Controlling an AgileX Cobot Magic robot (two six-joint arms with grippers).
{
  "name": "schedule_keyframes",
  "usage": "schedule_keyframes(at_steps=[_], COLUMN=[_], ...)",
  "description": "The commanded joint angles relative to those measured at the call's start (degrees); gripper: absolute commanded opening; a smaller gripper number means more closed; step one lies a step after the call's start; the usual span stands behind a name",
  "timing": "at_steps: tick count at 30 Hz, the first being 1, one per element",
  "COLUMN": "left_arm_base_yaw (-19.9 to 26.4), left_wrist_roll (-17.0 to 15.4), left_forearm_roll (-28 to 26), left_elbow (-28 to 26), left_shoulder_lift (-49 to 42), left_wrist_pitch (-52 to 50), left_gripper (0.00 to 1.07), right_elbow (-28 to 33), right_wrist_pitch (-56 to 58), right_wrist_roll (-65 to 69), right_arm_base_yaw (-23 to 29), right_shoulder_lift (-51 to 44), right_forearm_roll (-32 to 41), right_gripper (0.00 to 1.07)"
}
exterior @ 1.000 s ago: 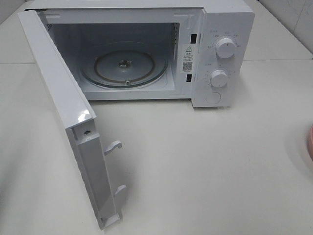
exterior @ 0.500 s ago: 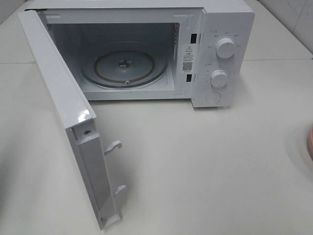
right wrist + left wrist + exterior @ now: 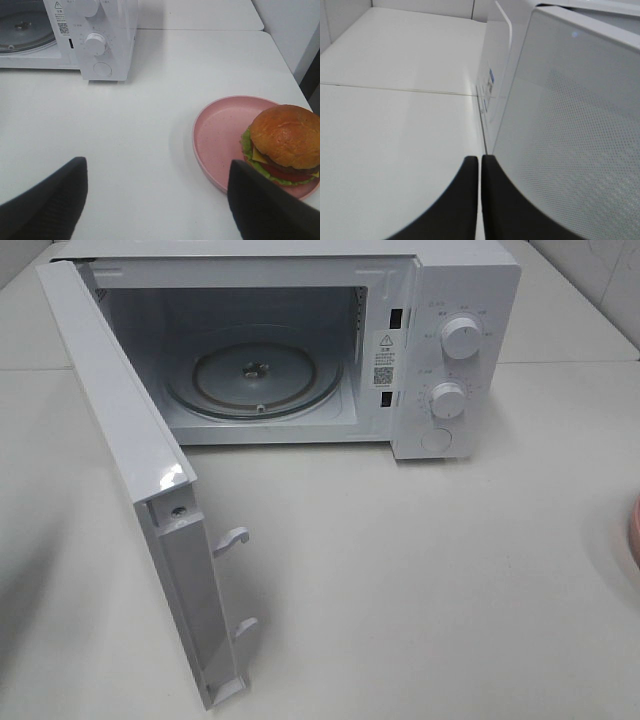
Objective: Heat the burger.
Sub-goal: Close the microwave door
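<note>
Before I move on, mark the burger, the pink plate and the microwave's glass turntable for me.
burger (image 3: 286,135), right wrist view, on the top bun.
pink plate (image 3: 220,132), right wrist view, on the bare surface beside the burger.
glass turntable (image 3: 300,375), exterior high view, on the glass right of the hub.

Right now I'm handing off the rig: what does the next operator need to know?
Left gripper: shut, empty, beside the open microwave door.
Right gripper: open, empty, hovering near the pink plate.
Burger: on that plate, on the table right of the microwave.
Done: door open, turntable bare.
Left: move burger inside, close door, start heating.
</note>
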Motion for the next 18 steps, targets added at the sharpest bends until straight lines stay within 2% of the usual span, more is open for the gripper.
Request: schedule_keyframes(at_steps=[1, 3, 7, 9, 11, 12, 13, 15, 18], left_arm_base_yaw=[0.1, 0.1, -1.2, -3.8, -4.8, -7.2, -7.2, -11.2, -12.1], left_wrist_roll=[-2.3, -2.3, -1.9, 0.2, 1.0, 3.6, 3.6, 7.7, 8.8], left_forearm_roll=[2.8, 5.7, 6.9, 5.9, 5.2, 2.8, 2.8, -0.2, -0.7], left_elbow=[0.0, -0.9, -1.0, -1.0, -1.0, -1.0, -1.0, -1.9, -2.5], left_shoulder_lift=[3.5, 7.2, 10.1, 11.2, 11.3, 12.0, 12.0, 14.1, 15.2], left_wrist_pitch=[-5.8, -8.9, -11.2, -11.2, -11.3, -11.3, -11.3, -11.1, -11.1], left_gripper=[0.01, 0.01, 0.01, 0.01, 0.01, 0.01, 0.01, 0.01, 0.01], right_elbow=[0.1, 0.1, 0.1, 0.1, 0.1, 0.1, 0.1, 0.1, 0.1], right_wrist_pitch=[-0.3, -0.3, -0.3, -0.3, -0.3, -0.3, -0.3, -0.3, -0.3], right_wrist_roll=[0.5, 0.5, 0.5, 0.5, 0.5, 0.5, 0.5, 0.5, 0.5], right_arm_base_yaw=[-0.2, -0.2, -0.2, -0.2, -0.2, -0.2, -0.2, -0.2, -0.2], right_shoulder_lift=[-1.8, -1.8, -1.8, -1.8, -1.8, -1.8, -1.8, -1.8, -1.8], right_forearm_roll=[-0.2, -0.2, -0.2, -0.2, -0.2, -0.2, -0.2, -0.2, -0.2], right_gripper=[0.73, 0.73, 0.73, 0.73, 0.73, 0.73, 0.73, 0.73, 0.73])
